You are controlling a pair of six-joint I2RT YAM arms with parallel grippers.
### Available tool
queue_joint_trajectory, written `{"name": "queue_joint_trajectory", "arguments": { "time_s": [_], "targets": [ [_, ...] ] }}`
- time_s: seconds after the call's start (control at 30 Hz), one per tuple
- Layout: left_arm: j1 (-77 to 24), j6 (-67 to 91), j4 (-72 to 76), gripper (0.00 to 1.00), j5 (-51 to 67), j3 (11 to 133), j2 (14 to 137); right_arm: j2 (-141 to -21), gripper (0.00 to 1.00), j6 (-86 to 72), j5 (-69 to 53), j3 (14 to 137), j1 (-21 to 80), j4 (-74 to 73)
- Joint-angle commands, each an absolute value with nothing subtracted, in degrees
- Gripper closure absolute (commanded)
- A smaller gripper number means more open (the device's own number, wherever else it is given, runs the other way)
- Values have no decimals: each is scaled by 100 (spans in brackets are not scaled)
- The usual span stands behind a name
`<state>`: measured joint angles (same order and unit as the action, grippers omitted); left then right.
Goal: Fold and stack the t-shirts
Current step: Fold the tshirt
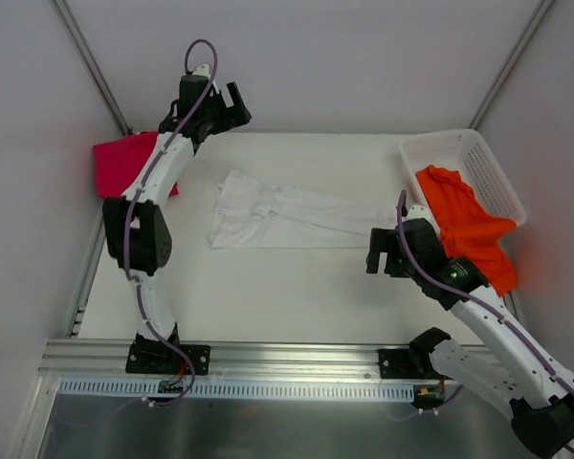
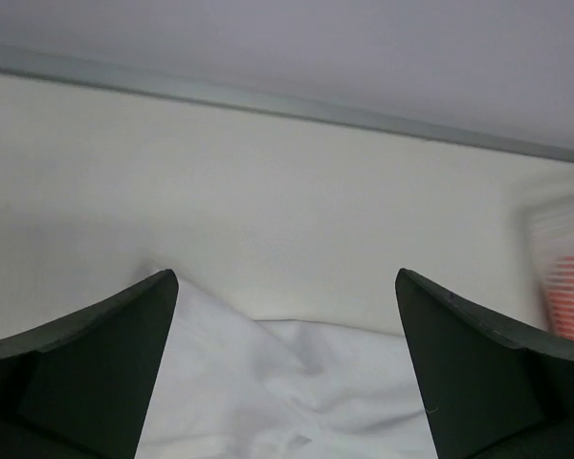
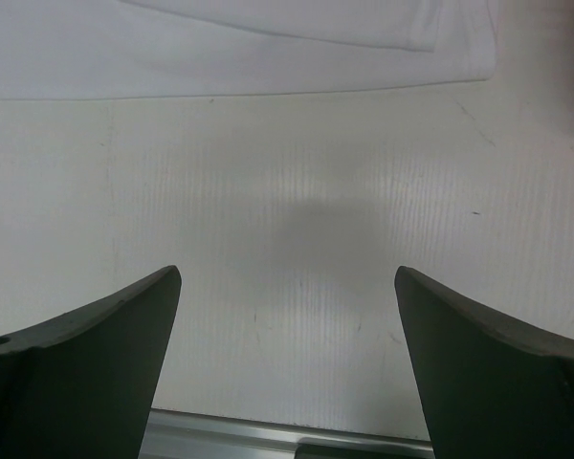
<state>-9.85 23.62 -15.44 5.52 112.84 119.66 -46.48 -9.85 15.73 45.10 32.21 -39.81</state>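
Observation:
The white t-shirt (image 1: pixel 277 215) lies folded lengthwise across the middle of the table; it also shows in the left wrist view (image 2: pixel 287 392) and the right wrist view (image 3: pixel 239 43). The magenta-red t-shirt (image 1: pixel 120 163) lies folded at the far left edge, partly behind the left arm. The orange t-shirt (image 1: pixel 469 225) hangs out of the white basket (image 1: pixel 478 163). My left gripper (image 1: pixel 231 105) is open and empty, raised above the shirt's far left end. My right gripper (image 1: pixel 383 251) is open and empty, over bare table just near the shirt's right end.
The white lattice basket stands at the far right corner. Grey walls close in the table on three sides. A metal rail (image 1: pixel 268 359) runs along the near edge by the arm bases.

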Motion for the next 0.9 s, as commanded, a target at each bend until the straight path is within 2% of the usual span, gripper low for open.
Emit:
{"name": "queue_joint_trajectory", "arguments": {
  "time_s": [0.0, 0.1, 0.2, 0.37, 0.63, 0.87],
  "targets": [
    [-1440, 2698, -1213, 1, 642, 9702, 10321, -4509, 1, -1230, 1477, 4509, 3296, -3595],
    [-1643, 2926, -1213, 1, 492, 8330, 9582, -4369, 1, -1283, 1468, 4439, 3340, -3691],
    [-1784, 3120, -1213, 1, 414, 7291, 9370, -4123, 1, -1344, 1529, 4369, 3357, -3876],
    [-2127, 3295, -1239, 2, 36, 6304, 9501, -3727, 1, -1397, 1599, 4201, 3375, -4069],
    [-2171, 3366, -1283, 2, -263, 6205, 10177, -3604, 1, -1450, 1670, 4131, 3366, -4280],
    [-2136, 3121, -1634, 2, -668, 6898, 10958, -3507, 1, -1441, 1881, 4087, 3375, -4535]
  ]
}}
